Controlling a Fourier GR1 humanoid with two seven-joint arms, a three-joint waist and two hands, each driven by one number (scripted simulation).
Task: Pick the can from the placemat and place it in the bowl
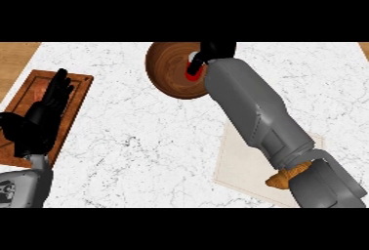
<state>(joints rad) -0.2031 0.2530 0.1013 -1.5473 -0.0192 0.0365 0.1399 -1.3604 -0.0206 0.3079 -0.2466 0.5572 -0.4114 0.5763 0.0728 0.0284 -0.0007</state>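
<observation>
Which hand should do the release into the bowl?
Right. The right hand is over the wooden bowl, its fingers curled on the red can. The left hand rests open over the brown board, away from the bowl.

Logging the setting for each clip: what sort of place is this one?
Probably a kitchen counter: a white marbled top carrying a wooden bowl, a pale placemat and a wooden board at the left. The right hand is over the bowl.

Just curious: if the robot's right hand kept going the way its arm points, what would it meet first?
Probably the far rim of the wooden bowl: the right hand, holding a red can, is already over it. Height is unclear.
</observation>
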